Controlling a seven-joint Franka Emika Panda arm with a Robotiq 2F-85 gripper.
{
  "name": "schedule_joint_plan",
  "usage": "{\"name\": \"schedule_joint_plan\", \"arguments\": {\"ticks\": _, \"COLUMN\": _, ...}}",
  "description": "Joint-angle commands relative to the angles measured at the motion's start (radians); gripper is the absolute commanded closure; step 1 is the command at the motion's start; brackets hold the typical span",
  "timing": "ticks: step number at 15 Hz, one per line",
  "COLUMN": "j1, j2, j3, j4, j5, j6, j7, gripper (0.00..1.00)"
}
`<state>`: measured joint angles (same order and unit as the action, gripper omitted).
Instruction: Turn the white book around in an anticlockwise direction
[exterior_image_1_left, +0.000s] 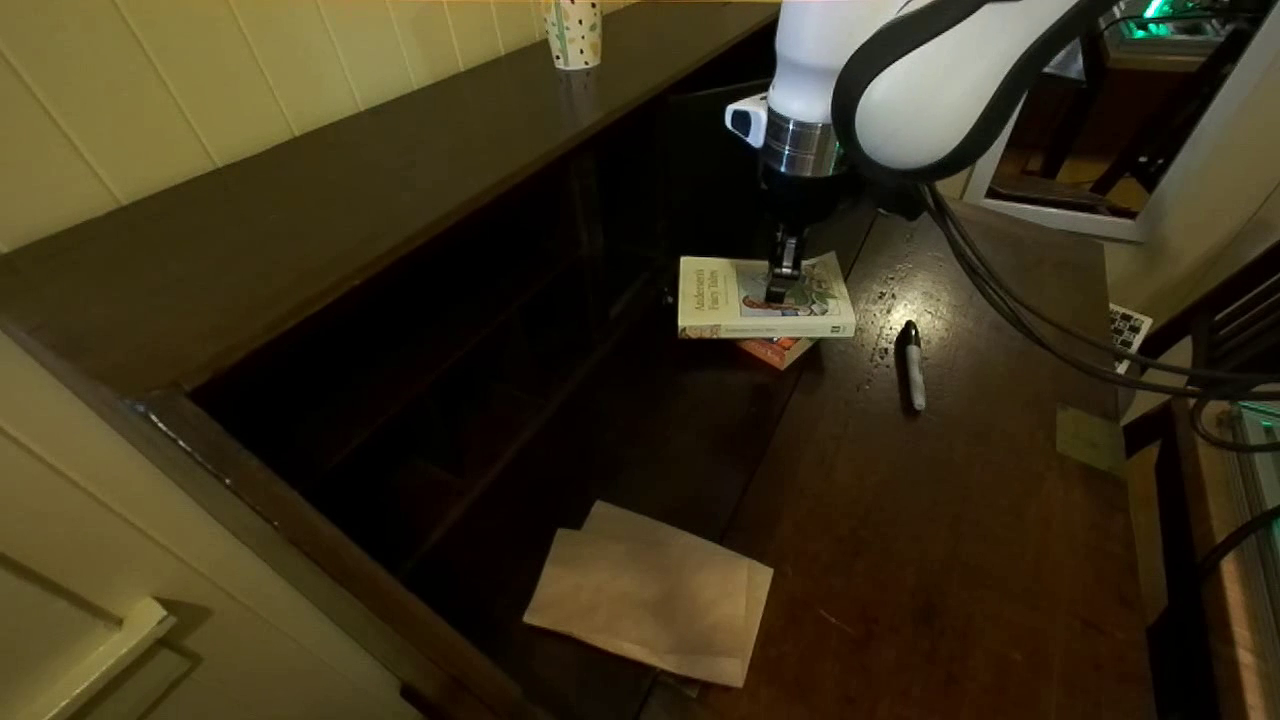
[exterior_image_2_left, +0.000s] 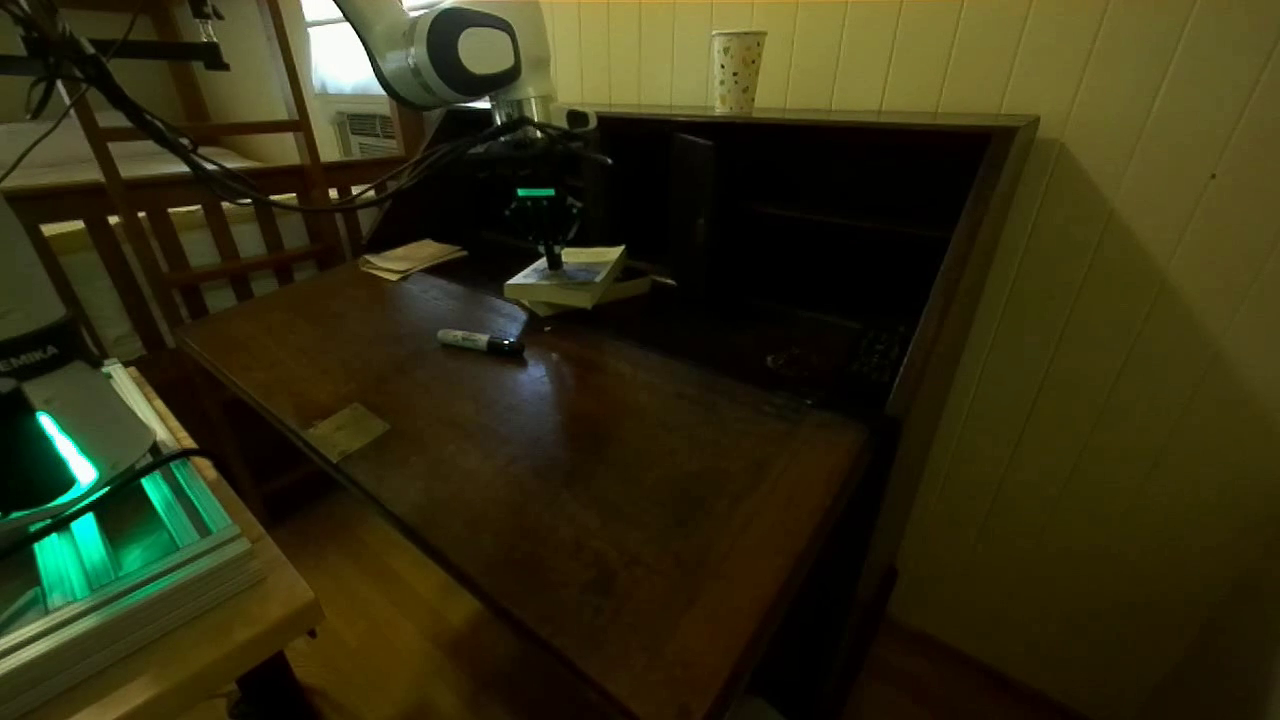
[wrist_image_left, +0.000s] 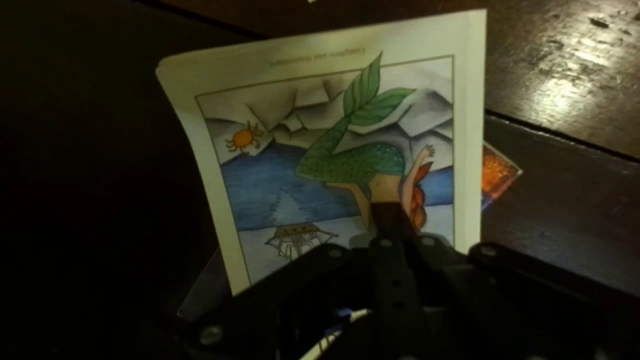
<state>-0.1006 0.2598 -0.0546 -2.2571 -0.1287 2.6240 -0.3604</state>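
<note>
The white book (exterior_image_1_left: 722, 298) lies flat on the desk, cover up, with a blue-green mermaid picture. It also shows in an exterior view (exterior_image_2_left: 580, 290) and in the wrist view (wrist_image_left: 272, 175). It rests crosswise on a smaller book with an orange cover (exterior_image_1_left: 780, 350), whose corner sticks out from under it. My gripper (exterior_image_1_left: 777, 294) points straight down over the picture, its fingers pressed together with nothing between them. The fingertips (wrist_image_left: 389, 212) are at the cover; whether they touch it or hover just above, I cannot tell. The gripper linkage hides the book's near part in the wrist view.
A marker (exterior_image_1_left: 912, 368) lies beside the books. Pale paper sheets (exterior_image_1_left: 650, 590) lie on the desk farther along. Dark shelf compartments (exterior_image_2_left: 850, 240) rise behind the books. A speckled cup (exterior_image_2_left: 737, 72) stands on the top ledge. Cables (exterior_image_1_left: 990, 280) hang from the arm.
</note>
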Motion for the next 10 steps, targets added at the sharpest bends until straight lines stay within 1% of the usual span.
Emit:
{"name": "schedule_joint_plan", "arguments": {"ticks": 1, "j1": -0.020, "j2": -0.053, "j3": 0.023, "j4": -0.021, "j5": 0.099, "j6": -0.049, "j7": 0.041, "gripper": 1.00}}
{"name": "schedule_joint_plan", "arguments": {"ticks": 2, "j1": -0.006, "j2": -0.066, "j3": 0.005, "j4": -0.017, "j5": 0.089, "j6": -0.082, "j7": 0.096, "gripper": 1.00}}
{"name": "schedule_joint_plan", "arguments": {"ticks": 5, "j1": 0.031, "j2": -0.100, "j3": -0.043, "j4": -0.014, "j5": -0.007, "j6": -0.171, "j7": 0.291, "gripper": 1.00}}
{"name": "schedule_joint_plan", "arguments": {"ticks": 7, "j1": 0.031, "j2": -0.127, "j3": -0.056, "j4": -0.019, "j5": -0.066, "j6": -0.225, "j7": 0.342, "gripper": 1.00}}
{"name": "schedule_joint_plan", "arguments": {"ticks": 8, "j1": 0.032, "j2": -0.142, "j3": -0.067, "j4": -0.025, "j5": -0.118, "j6": -0.240, "j7": 0.373, "gripper": 1.00}}
{"name": "schedule_joint_plan", "arguments": {"ticks": 10, "j1": 0.024, "j2": -0.158, "j3": -0.080, "j4": -0.036, "j5": -0.205, "j6": -0.259, "j7": 0.394, "gripper": 1.00}}
